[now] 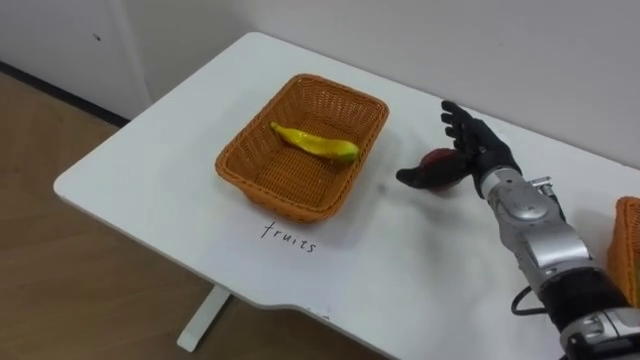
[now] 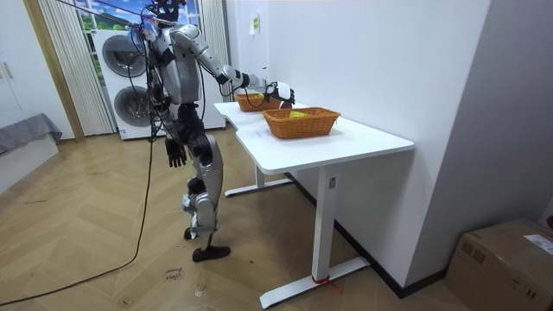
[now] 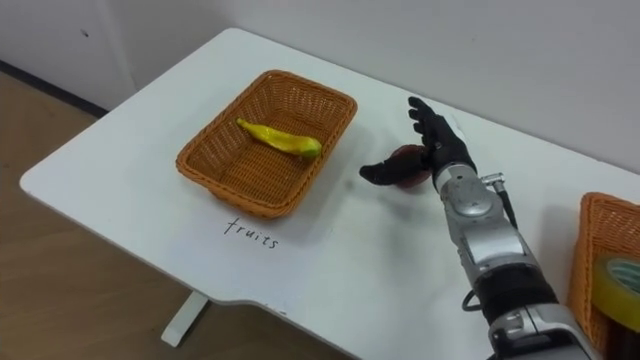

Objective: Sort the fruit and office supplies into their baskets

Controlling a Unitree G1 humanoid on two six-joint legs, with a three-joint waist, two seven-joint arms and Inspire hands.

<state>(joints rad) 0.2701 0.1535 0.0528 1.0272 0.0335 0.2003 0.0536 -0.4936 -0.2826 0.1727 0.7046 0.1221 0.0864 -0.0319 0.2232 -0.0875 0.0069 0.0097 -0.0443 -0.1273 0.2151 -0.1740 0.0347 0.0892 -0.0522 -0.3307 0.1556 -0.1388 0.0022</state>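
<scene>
Distance decides it: my left hand (image 2: 175, 155) hangs at my side, well away from the bench (image 1: 150, 170), and it's open. On the bench, handwriting (image 1: 289, 238) lies nearest me, with the basket (image 1: 270, 195) just beyond and a banana (image 1: 315, 145) slantwise inside. My right hand (image 1: 480, 152) reaches in from the lower right, open, fingers straight and thumb spread toward the basket. A dark red fruit (image 1: 440, 163) sits by its thumb; whether it rests on the bench I can't tell. The basket lies to its left, near but apart, so I judge a short carry leftward.
</scene>
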